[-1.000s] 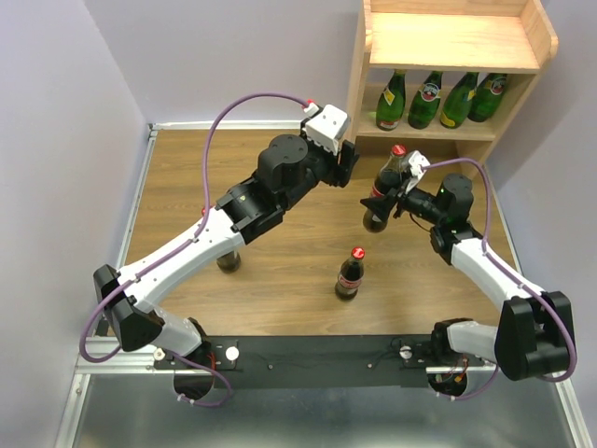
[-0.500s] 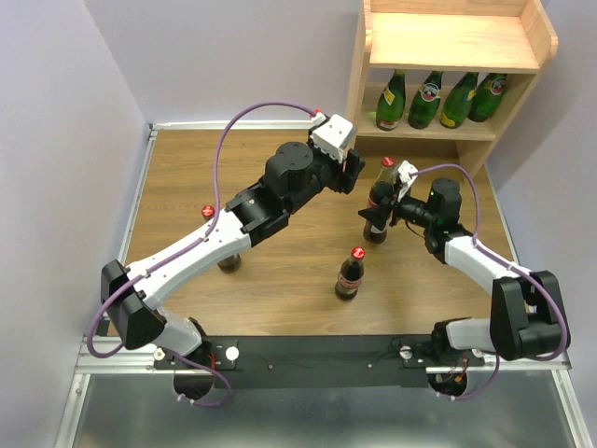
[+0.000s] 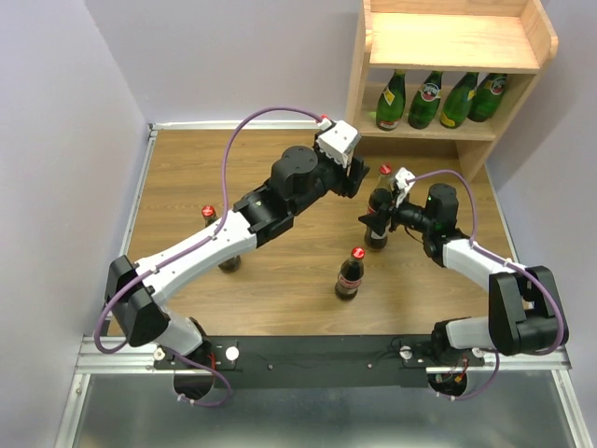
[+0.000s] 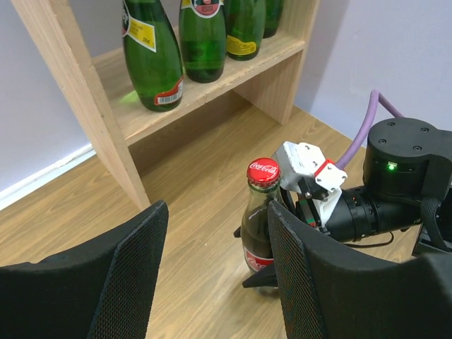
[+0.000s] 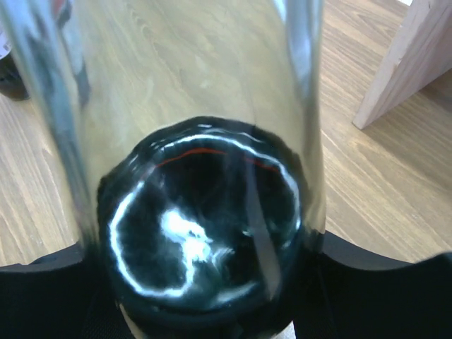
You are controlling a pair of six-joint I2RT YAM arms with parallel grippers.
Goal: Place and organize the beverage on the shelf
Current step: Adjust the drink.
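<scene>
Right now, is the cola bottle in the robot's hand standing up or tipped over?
Standing up. The cola bottle has its red cap on top, with the right gripper clamped around its body.

Occlusions and crops
The left arm [image 3: 201, 250] hides the body of one cola bottle [image 3: 209, 215] well left of the shelf [image 3: 452, 42]; green bottles [image 4: 152, 63] on its lower tier are cropped at the neck.

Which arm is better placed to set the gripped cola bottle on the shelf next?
Left, probably: the right fingers clamp the cola bottle close to the shelf, while the left fingers reach in, open and empty, to take it over.
</scene>
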